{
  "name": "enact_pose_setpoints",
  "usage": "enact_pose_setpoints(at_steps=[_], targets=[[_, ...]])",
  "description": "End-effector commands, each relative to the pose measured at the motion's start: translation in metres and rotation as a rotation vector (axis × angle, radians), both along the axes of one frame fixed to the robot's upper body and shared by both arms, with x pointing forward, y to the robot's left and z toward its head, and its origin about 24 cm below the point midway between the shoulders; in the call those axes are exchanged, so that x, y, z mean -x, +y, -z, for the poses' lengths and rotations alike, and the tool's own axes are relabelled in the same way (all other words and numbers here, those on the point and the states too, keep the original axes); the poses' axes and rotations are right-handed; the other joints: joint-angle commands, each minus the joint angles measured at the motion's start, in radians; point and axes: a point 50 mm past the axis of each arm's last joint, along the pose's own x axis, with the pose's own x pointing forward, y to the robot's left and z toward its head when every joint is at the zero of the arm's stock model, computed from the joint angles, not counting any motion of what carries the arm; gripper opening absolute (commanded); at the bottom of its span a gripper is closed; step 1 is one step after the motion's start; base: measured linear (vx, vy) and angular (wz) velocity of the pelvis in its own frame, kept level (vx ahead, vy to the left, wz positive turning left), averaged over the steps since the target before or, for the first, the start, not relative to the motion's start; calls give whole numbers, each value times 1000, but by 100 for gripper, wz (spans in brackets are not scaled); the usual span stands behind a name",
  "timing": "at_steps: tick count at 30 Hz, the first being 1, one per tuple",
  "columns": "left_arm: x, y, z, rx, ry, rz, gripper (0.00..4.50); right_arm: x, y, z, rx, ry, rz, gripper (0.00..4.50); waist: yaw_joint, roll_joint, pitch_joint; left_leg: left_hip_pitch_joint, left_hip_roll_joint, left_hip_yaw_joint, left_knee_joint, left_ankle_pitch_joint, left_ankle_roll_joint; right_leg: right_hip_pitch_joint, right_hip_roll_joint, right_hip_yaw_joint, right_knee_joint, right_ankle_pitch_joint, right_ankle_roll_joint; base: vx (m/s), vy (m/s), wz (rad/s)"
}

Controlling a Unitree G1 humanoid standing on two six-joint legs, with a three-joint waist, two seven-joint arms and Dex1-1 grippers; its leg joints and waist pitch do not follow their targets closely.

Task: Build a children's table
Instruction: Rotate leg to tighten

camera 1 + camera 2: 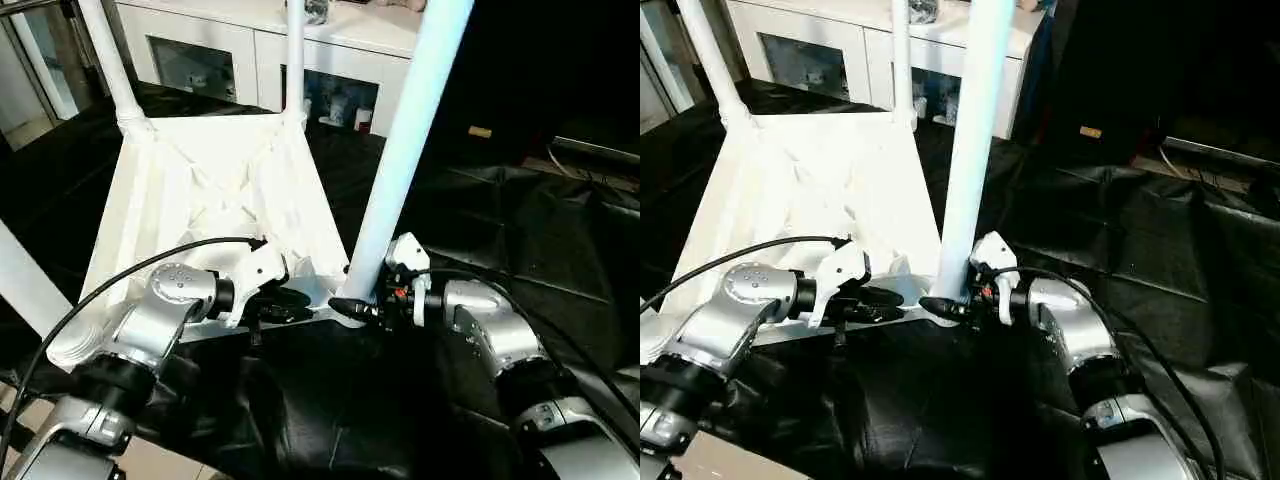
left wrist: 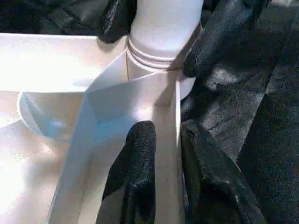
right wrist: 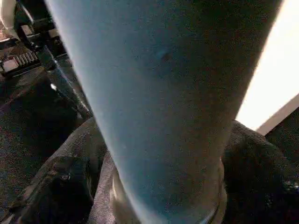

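Left gripper (image 2: pixel 161 158): its two black fingers (image 2: pixel 133 163) are straddling the thin white rim wall of the table top (image 1: pixel 215 190), one on each side, closed on it beside the near right corner socket (image 2: pixel 152 58). Right gripper (image 1: pixel 352 308): its dark fingertips are lying against the base of the near right leg (image 1: pixel 405 150); whether they are clamping it cannot be told.

The left wrist view is showing the ringed joint where the leg is entering the socket, with a black finger of the other gripper (image 2: pixel 219 37) pressing there. The right wrist view is looking up the leg's (image 3: pixel 159 107) bluish-white shaft at close range. The head views alone are giving the whole layout: the table top is lying upside down, ribbed underside up, with two far legs (image 1: pixel 295 55) standing in their sockets and another leg (image 1: pixel 25 280) crossing the left edge.

The table is resting on crumpled black sheeting (image 1: pixel 520 230) covering the floor. Behind it a white cabinet (image 1: pixel 250 45) with glass doors is standing against the wall.
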Motion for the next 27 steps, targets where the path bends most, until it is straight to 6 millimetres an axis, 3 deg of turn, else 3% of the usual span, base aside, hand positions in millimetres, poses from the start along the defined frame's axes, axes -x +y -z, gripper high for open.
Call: enact_pose_setpoints(at_steps=[1,8,14,19,21,22,27], targets=[[3,1,10,-46,45,15,64,-1,-3,-3,7,-14,-1,382,-1,3,-64,6,28,-6,-70,-196,22,48,-80,50,-75,-271,-184,0,0,0],[1,5,12,-111,65,39,11,-2,-3,-4,14,-21,-2,382,-2,7,-67,6,27,-5,-68,-181,23,50,-78,50,-70,-223,-200,0,0,0],[-4,5,9,-110,60,24,4,-2,-4,-5,16,-26,1,382,-1,9,-62,9,26,-7,-71,-236,10,47,-81,49,-83,-331,-176,0,0,0],[1,6,9,-98,106,89,4,-2,-8,-5,15,-22,9,382,-2,11,-62,11,27,-10,-73,-250,4,45,-80,49,-86,-354,-169,0,0,0],[3,6,9,-92,105,115,4,-2,-8,-5,4,-3,9,382,-2,13,-63,10,27,-11,-73,-244,5,46,-79,49,-85,-335,-175,0,0,0],[4,5,8,-81,100,134,0,-3,-9,-6,-10,19,15,415,-1,13,-66,9,29,-9,-72,-226,8,48,-78,49,-77,-282,-189,0,0,0],[4,3,4,-64,82,151,0,-3,-9,-6,15,-1,-9,440,3,14,-70,7,30,-6,-69,-180,16,50,-77,48,-64,-173,-224,0,0,0]])
